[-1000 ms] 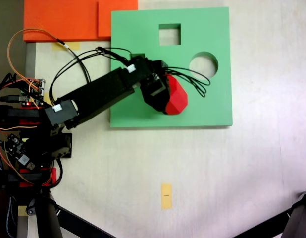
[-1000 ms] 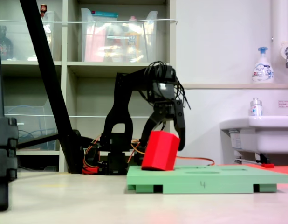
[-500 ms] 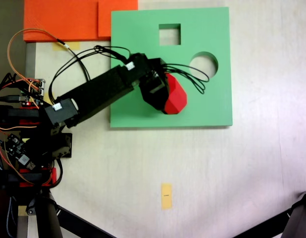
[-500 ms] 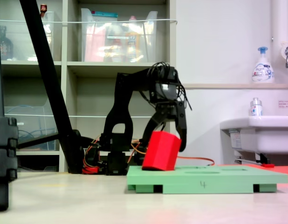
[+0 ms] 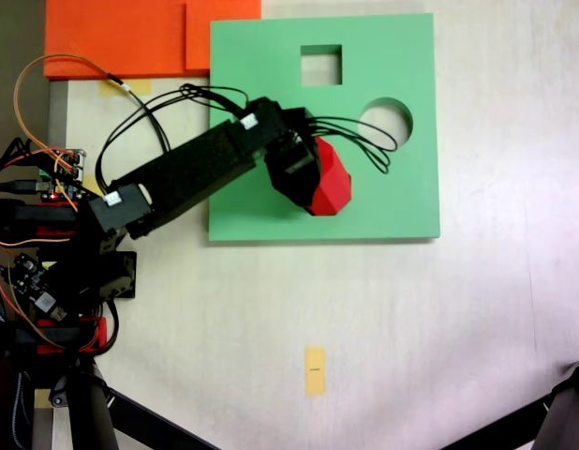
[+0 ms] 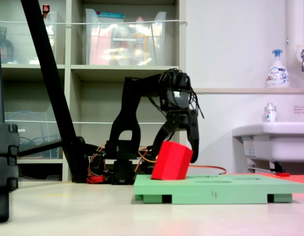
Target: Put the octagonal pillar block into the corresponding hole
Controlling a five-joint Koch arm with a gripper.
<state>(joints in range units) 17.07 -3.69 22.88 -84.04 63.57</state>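
Observation:
The red octagonal pillar block [image 5: 333, 180] leans tilted on the green foam board [image 5: 402, 197], its lower end touching the board's top [image 6: 230, 186]. In the side-on fixed view the block [image 6: 171, 161] tips to the right. My gripper [image 5: 304, 181] is shut on it, one black finger on each side [image 6: 176, 151]. The board shows a square cutout [image 5: 321, 65] and a round cutout [image 5: 385, 120]. The corresponding hole is hidden under the block and my arm.
Orange foam sheets [image 5: 130, 37] lie beyond the board's left corner. A yellow tape mark [image 5: 315, 370] sits on the bare table in front. Arm base, circuit boards and wires [image 5: 46, 234] crowd the left edge. A black stand leg [image 6: 48, 73], shelves and a sink [image 6: 270, 137] stand behind.
The gripper has sunk slightly and shifted a little right, taking the tilted block with it. The block now sits lower on the board.

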